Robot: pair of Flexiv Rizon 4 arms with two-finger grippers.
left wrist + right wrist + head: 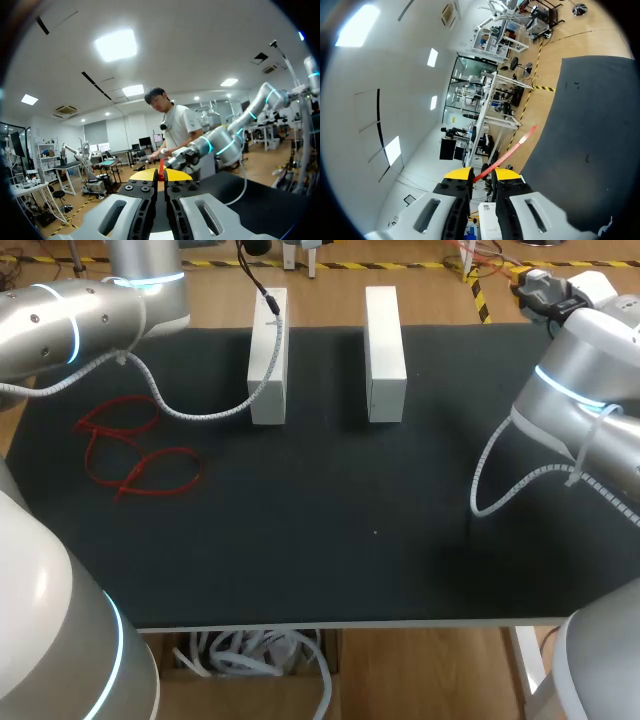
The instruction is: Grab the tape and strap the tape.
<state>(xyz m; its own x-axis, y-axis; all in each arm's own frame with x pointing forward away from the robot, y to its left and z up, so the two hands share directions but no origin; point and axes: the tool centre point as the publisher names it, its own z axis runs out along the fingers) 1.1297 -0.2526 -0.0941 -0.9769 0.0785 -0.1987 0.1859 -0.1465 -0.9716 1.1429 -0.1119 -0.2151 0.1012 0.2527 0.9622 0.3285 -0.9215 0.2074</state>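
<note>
Head view, arms: the left arm point(70, 325) comes in at the far left corner and bends over the black mat point(320, 530). The right arm point(590, 400) comes in from the right side, raised above the mat's edge. Only the right gripper shows here, at the far right corner.
Head view, tape: a tangle of red ties point(140, 455) lies flat on the mat's left part, below the left arm. Its loops spread on a slant from far-left to nearer-middle.
Head view, other things: two white blocks point(268, 355) stand side by side but apart at the mat's far edge, long sides running away from the robot.
Left wrist view, gripper: the left gripper point(161, 176) points out level over the mat, its yellow tips drawn in narrow and pinching a short red strip point(161, 165).
Left wrist view, strip: it stands upright out of the tips, with its long axis vertical. The right arm is ahead of it across the mat.
Right wrist view, gripper: the right gripper point(482, 175) has its tips a little apart, closing on a long red strip point(512, 152).
Right wrist view, strip: it runs straight out ahead of the fingers on a slant, its free end in the air beside the mat's edge.
Only in the wrist views: the two strips. Whether they are one tie cannot be told.
</note>
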